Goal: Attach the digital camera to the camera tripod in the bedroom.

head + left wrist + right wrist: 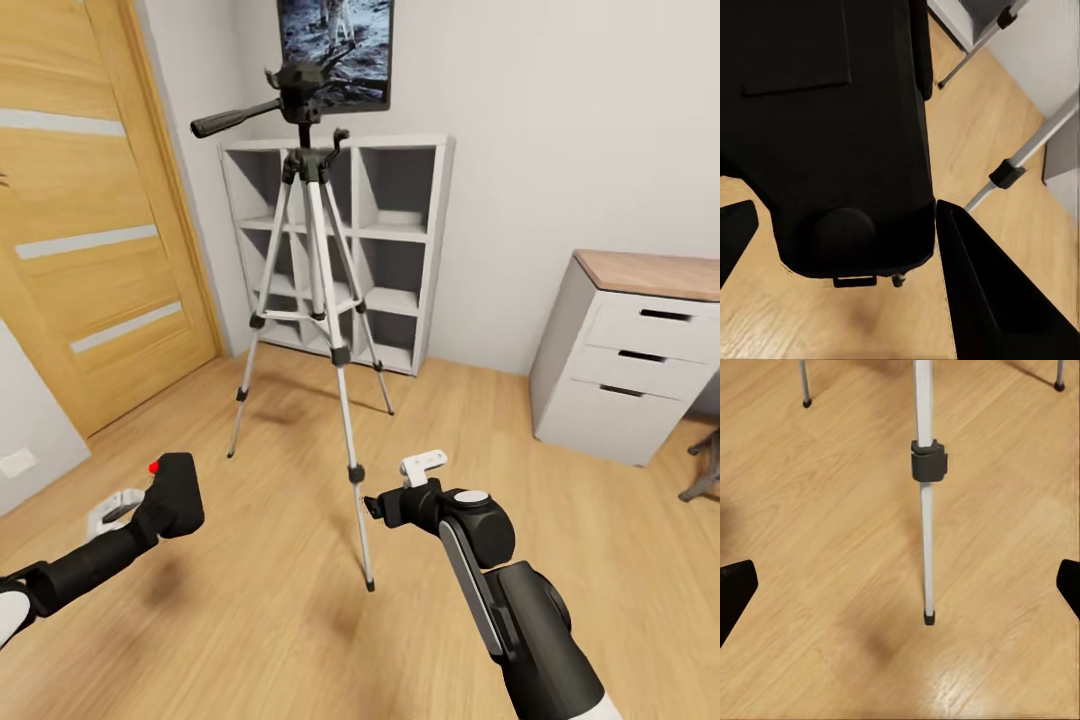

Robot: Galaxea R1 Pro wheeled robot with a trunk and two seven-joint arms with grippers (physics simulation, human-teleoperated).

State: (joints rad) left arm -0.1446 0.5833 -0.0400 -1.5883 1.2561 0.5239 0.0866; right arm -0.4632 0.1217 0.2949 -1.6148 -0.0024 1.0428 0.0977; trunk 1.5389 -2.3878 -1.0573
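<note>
Head view: one tripod [318, 290] stands on the wood floor [250, 620] on three silver legs, its black head and pan handle up in front of a dark wall picture [335, 45]. Just behind it, against the grey wall, is one white cube shelf [400, 245]. One wooden door [90, 200] is at the left, and one white drawer unit [635, 370] with a wood top and three drawers stands at the right, well apart from the tripod. A dark piece of furniture pokes in at the right edge, too cut off to name. One camera [175, 493], black with a red button, is held above the floor in the left end effector [150, 505], near the tripod's front leg but apart from it. The right end effector [400, 490] hangs beside that same leg, holding nothing; its white tab points up.

Left wrist view: the camera [832, 135] sits clamped between the two dark fingers [982, 292], its round knob facing the lens. Past it, two tripod legs [1020, 165] cross the floor, with the shelf's base behind.

Right wrist view: the end effector's jaws stand wide, one fingertip at each edge, with bare floor [817, 532] between. The front leg [925, 487] with its black clamp and foot stands ahead, and two more feet show farther off.
</note>
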